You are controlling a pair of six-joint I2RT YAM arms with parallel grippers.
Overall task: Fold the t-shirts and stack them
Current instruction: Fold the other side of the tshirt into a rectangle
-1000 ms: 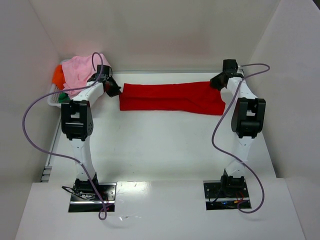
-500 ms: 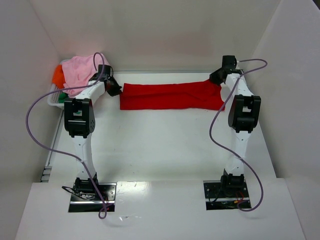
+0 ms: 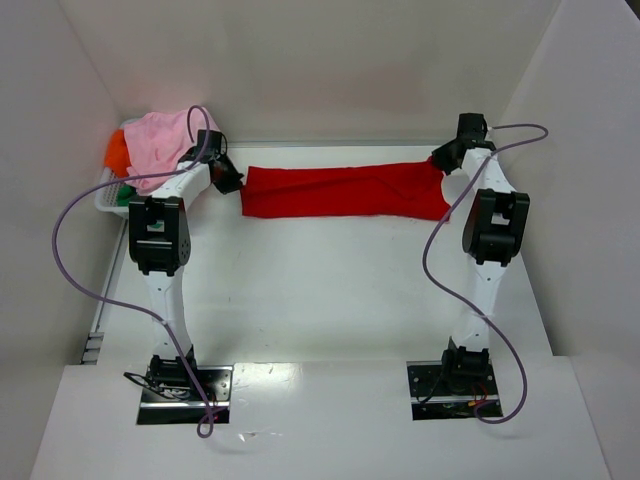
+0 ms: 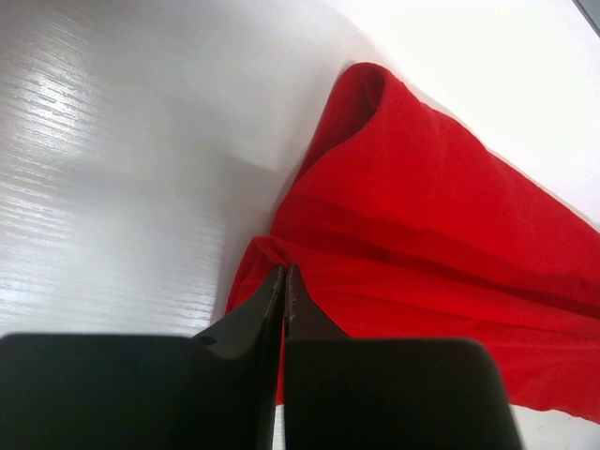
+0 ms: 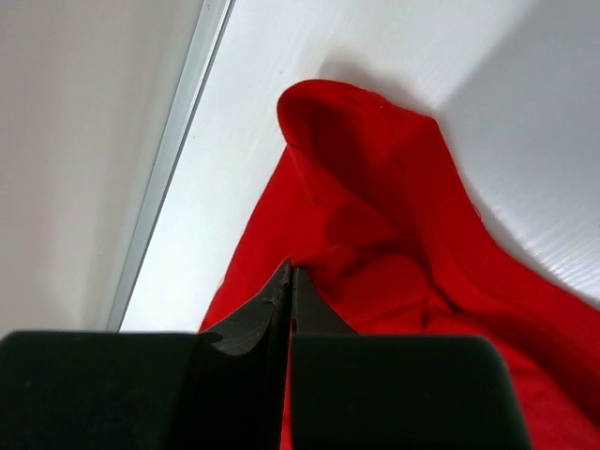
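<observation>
A bright red t-shirt [image 3: 340, 190] lies stretched as a long band across the far part of the table. My left gripper [image 3: 233, 181] is shut on its left end, and the cloth [image 4: 431, 216] is pinched at the fingertips [image 4: 284, 274]. My right gripper [image 3: 444, 160] is shut on its right end, where the cloth [image 5: 375, 187] bunches up at the fingertips [image 5: 289, 270]. A light pink t-shirt [image 3: 165, 140] lies on top of a pile at the far left, with orange [image 3: 117, 152] and green [image 3: 124, 196] cloth showing beneath it.
The pile sits in a white basket [image 3: 103, 202] at the far left edge, beside the left wall. White walls close in the table at the back and on both sides. The back wall's edge strip [image 5: 173, 150] runs close to my right gripper.
My right gripper has moved farther back and right with the shirt's right end, pulling the band tighter. My left gripper has barely moved.
</observation>
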